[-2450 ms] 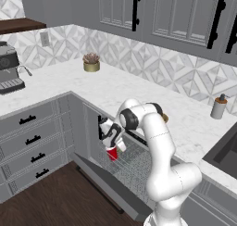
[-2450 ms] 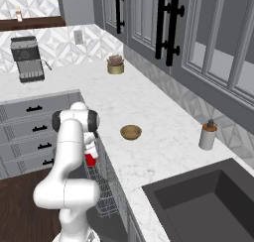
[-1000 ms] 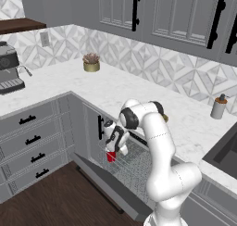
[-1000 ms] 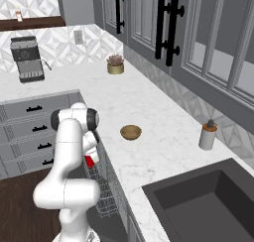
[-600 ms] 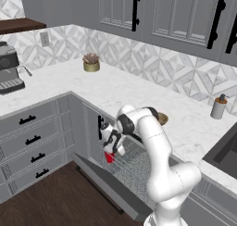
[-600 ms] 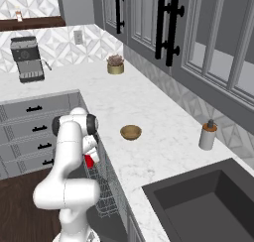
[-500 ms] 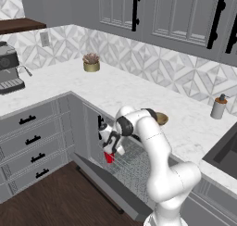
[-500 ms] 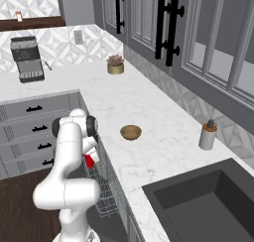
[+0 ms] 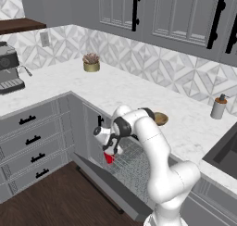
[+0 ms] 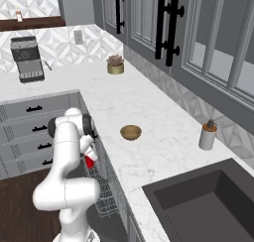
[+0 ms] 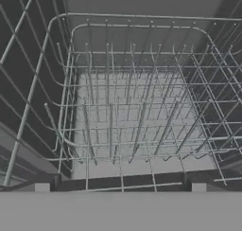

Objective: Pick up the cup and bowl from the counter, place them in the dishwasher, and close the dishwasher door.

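Observation:
The red cup (image 9: 109,158) sits low at the front of the dishwasher's wire rack (image 9: 135,161), just under my hand; from the right it is the red cup (image 10: 90,161) beside the rack. My gripper (image 11: 120,187) is open over the rack (image 11: 132,111), fingertips wide apart and nothing between them. The tan bowl (image 9: 160,118) rests on the white counter (image 9: 115,88), behind my arm; the right base view has this bowl (image 10: 131,132) as well. The dishwasher door (image 9: 104,181) hangs dropped open.
A grey soap dispenser (image 10: 207,136) stands beside the dark sink (image 10: 198,201). A potted plant (image 9: 91,63) sits by the backsplash, a coffee machine (image 9: 9,72) at far left. Grey drawers with black handles (image 9: 32,141) flank the open door; dark floor lies in front.
My hand has sunk slightly toward the front of the rack, and the red cup has gone down with it. The bowl has not moved.

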{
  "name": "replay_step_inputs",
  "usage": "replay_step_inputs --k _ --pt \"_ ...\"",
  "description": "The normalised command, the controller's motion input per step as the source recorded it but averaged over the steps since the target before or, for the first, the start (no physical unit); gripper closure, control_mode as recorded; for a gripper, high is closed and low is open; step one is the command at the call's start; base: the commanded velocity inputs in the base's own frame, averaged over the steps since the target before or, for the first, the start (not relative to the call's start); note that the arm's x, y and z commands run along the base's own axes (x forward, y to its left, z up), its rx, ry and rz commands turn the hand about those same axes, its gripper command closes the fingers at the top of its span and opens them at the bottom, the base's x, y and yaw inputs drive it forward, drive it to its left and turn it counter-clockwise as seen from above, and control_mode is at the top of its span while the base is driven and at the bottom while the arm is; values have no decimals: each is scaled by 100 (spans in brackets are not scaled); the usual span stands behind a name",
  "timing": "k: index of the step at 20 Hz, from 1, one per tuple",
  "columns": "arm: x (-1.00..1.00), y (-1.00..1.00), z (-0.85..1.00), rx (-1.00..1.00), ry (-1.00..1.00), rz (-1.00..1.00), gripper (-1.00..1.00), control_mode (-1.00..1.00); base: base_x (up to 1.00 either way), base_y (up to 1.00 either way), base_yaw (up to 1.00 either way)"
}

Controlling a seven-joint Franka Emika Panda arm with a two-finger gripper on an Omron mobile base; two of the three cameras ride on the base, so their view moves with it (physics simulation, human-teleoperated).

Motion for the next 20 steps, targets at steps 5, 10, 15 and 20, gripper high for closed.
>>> replay_step_inputs --k 5,10,15,20 --pt "-51 94 6 -9 -17 1 -100 -100 0 0 0" --pt "-59 83 29 -4 -12 1 -100 -100 0 0 0" --pt "-57 16 100 5 -9 0 -100 -100 0 0 0" --pt "-32 -21 100 16 2 1 -100 -100 0 0 0"
